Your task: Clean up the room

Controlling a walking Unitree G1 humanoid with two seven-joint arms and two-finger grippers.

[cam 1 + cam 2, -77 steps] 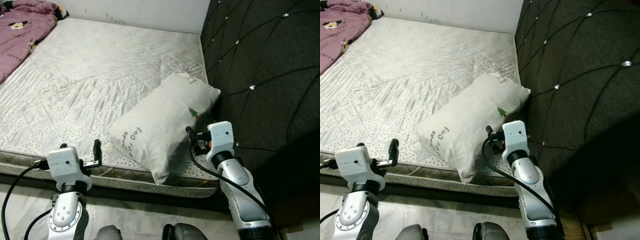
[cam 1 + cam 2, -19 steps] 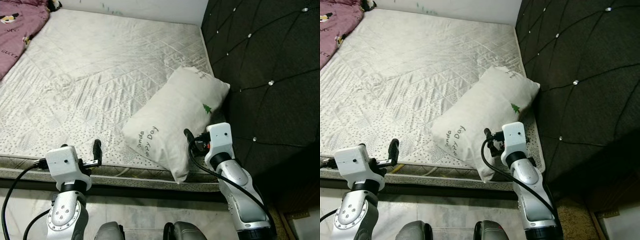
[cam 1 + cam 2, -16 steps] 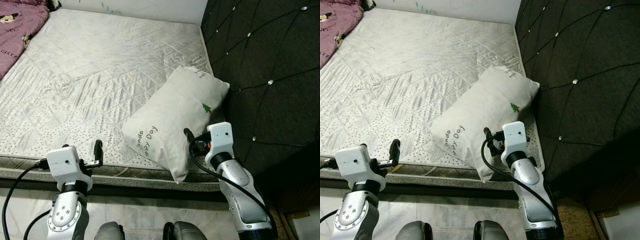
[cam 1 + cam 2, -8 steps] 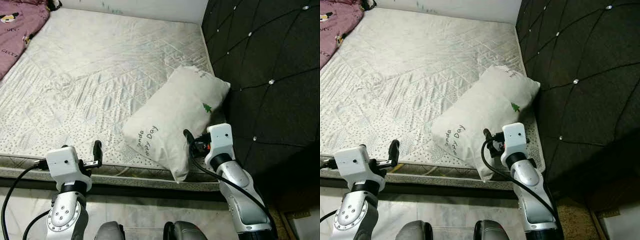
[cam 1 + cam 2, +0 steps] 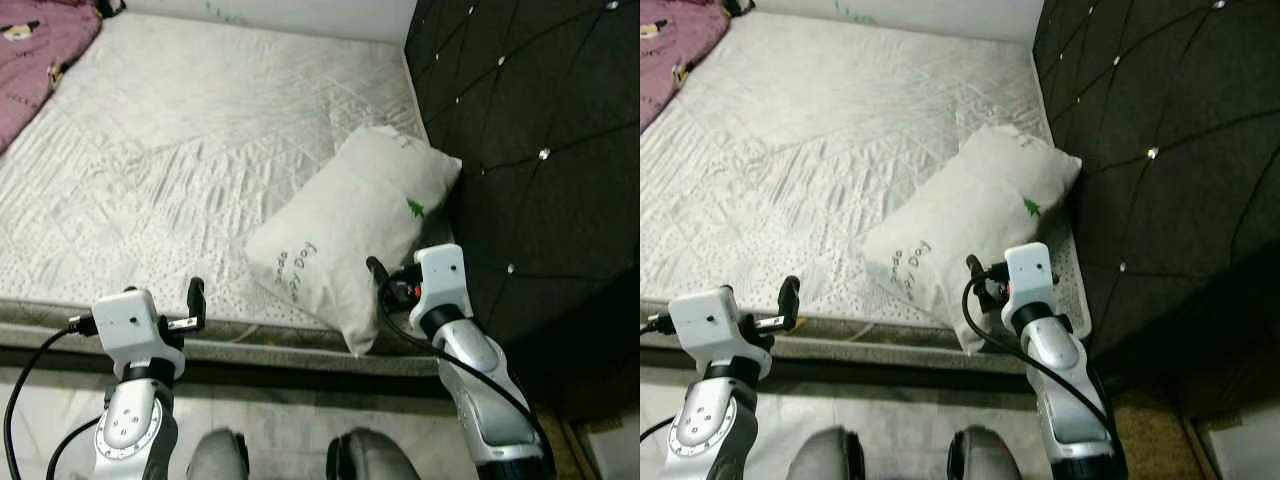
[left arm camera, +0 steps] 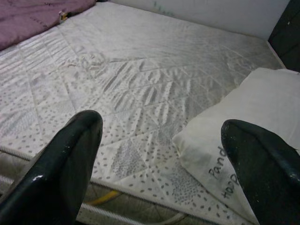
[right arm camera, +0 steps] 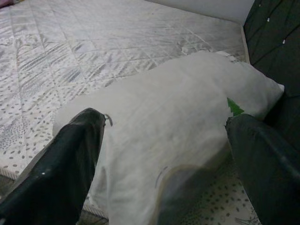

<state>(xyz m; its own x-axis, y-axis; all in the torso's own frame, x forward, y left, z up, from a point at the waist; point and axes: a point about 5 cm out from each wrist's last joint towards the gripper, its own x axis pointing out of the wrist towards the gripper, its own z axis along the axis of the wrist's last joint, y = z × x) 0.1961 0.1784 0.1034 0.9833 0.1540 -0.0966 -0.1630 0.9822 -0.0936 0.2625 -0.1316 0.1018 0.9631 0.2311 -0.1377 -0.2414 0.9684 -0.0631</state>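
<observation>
Both tools stay spread apart, still short of the unmoved pillow.

A white pillow is marked with a small green tree and grey lettering. The mattress is quilted pale grey-white, dotted near its edge. A purple blanket lies far left. The headboard is black, tufted, silver-studded.

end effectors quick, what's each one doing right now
Left end effector: open, holding nothing, at the mattress edge.
Right end effector: open, holding nothing, fingers in front of the pillow.
</observation>
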